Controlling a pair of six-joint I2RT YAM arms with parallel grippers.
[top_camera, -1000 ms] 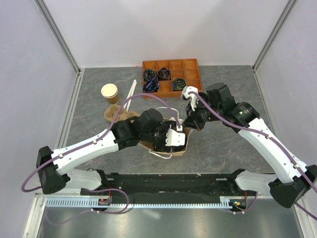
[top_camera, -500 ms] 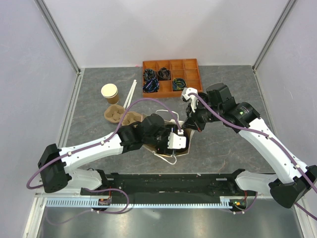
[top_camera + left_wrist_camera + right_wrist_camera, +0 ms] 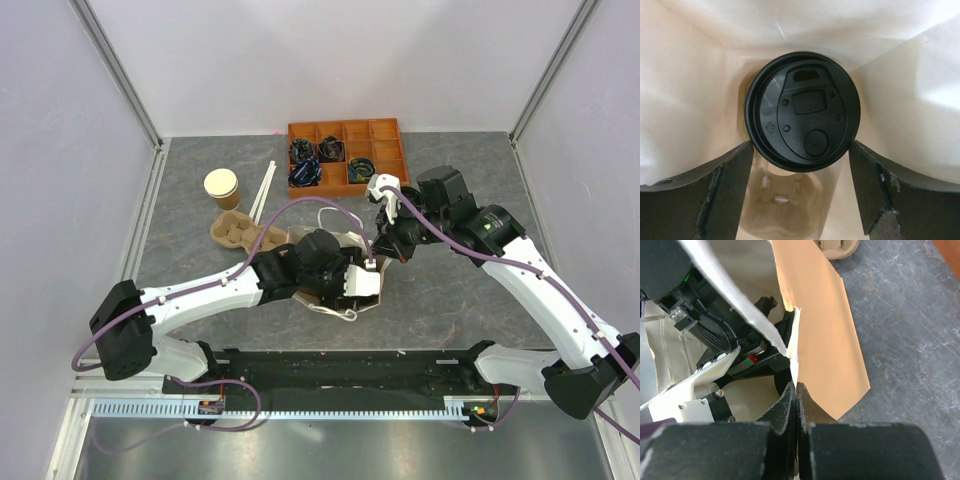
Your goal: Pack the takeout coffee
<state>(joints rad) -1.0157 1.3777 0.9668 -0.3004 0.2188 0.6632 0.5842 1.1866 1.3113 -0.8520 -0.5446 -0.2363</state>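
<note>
Since a second ago, the left arm has shifted downward, and the left end effector [image 3: 800, 146] stands inside the paper bag [image 3: 825, 330] with its fingers spread wide. Just beyond and between its fingertips sits the takeout coffee [image 3: 802, 117], black lid facing the wrist. A moulded pulp carrier [image 3: 782, 200] shows between the fingers. The right end effector [image 3: 796, 390] is pinched together on the bag's edge, above the counter [image 3: 910, 340].

Bright, even light glowed warm through the paper bag [image 3: 690, 100]. The near right jaws were dark and blurred.
</note>
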